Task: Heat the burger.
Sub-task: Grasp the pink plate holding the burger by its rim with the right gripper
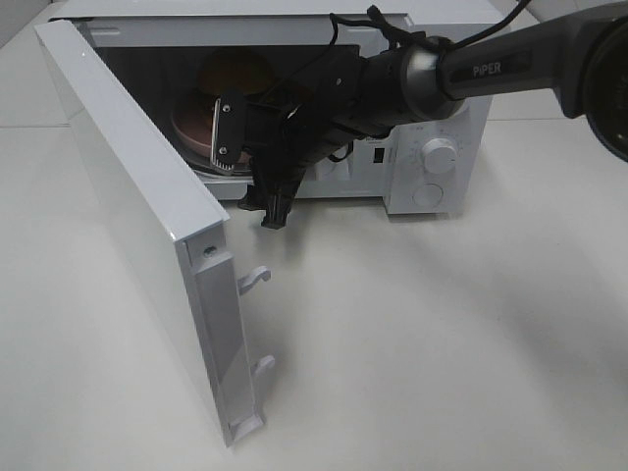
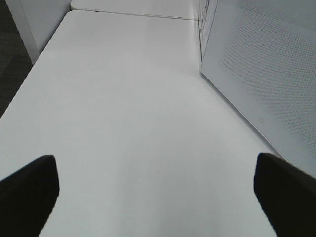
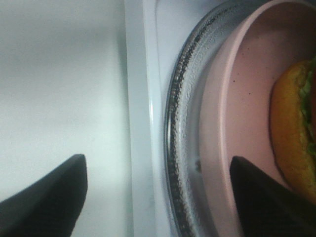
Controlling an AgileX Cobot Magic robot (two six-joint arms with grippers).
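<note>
The burger, golden bun with green showing at its edge, lies on a pink plate on the glass turntable inside the open microwave. My right gripper hangs at the oven's mouth, open and holding nothing. One finger is over the plate's rim and the other outside over the table, with the oven's front sill between them. My left gripper is open over bare table beside the outer face of the door; it does not show in the exterior high view.
The microwave door swings wide toward the front left, its latch hooks sticking out. Two round knobs sit on the control panel at the right. The white table spreads in front.
</note>
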